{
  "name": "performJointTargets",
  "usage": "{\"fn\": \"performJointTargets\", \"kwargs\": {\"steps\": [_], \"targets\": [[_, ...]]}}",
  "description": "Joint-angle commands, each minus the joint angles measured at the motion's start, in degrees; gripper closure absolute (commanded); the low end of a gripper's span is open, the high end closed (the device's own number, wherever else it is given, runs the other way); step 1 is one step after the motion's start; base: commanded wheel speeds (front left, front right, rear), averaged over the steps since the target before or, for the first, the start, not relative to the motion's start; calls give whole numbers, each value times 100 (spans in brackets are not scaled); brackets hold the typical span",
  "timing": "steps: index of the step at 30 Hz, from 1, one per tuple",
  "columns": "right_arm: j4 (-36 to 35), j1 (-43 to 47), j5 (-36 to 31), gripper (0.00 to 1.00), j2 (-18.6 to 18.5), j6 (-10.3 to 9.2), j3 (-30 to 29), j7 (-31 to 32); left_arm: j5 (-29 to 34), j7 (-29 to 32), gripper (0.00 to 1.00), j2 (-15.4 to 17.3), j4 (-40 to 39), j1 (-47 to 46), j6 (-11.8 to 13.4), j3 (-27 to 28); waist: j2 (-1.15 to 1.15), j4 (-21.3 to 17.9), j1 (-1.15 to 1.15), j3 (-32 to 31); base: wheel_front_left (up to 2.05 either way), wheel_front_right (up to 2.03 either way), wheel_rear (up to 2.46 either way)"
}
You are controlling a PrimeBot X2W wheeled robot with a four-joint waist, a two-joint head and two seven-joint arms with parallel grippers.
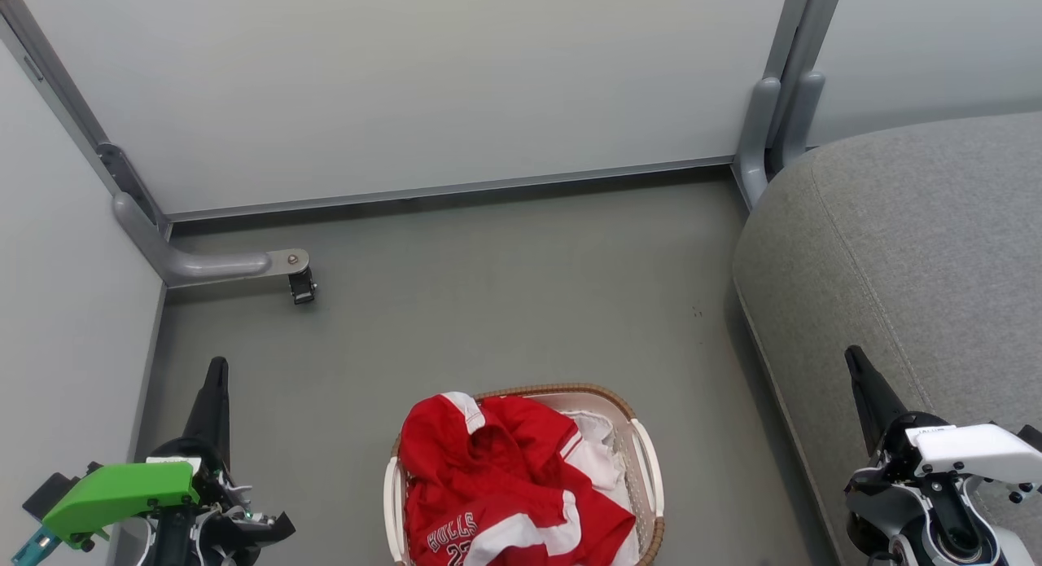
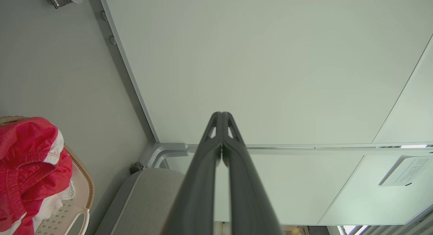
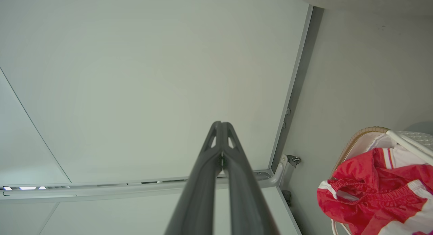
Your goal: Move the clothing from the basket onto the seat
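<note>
Clothing (image 1: 488, 476) heaped in basket (image 1: 650, 456) on floor (image 1: 505, 289); seat (image 1: 920, 248) near, right. Left fingers (image 1: 213, 403) together, right fingers (image 1: 869, 391) together, flanking basket. Caster (image 1: 302, 287) beyond, left, by wall panels (image 1: 423, 85).

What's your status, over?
Left gripper shut, right gripper shut, both empty. Clothing in basket. Seat to right, nothing between.
</note>
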Motion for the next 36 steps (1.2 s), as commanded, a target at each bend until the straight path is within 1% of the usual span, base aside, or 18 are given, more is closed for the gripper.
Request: {"fn": "performJointTargets", "kwargs": {"steps": [1,17,18,23,30,36], "targets": [[-22,-40,23,100,-34,0,-5,1,-19,14,100,3,-7,-61,-28,5,0,0,0,0,0,0,0],[-22,-40,23,100,-34,0,-4,1,-19,13,100,3,-7,-61,-28,5,0,0,0,0,0,0,0],[18,8,-1,0,5,0,1,0,0,0,0,-2,15,5,1,-1,0,0,0,0,0,0,0],[220,182,-4,0,69,-1,42,-24,9,-29,0,-43,230,190,10,-46,0,0,0,0,0,0,0],[208,218,-83,0,59,-1,179,-226,100,-229,0,-38,105,268,8,-203,0,-2,0,2,0,0,0],[224,216,-336,0,51,-1,192,-389,371,-391,0,-34,32,318,6,-261,0,-4,0,3,0,0,0]]}}
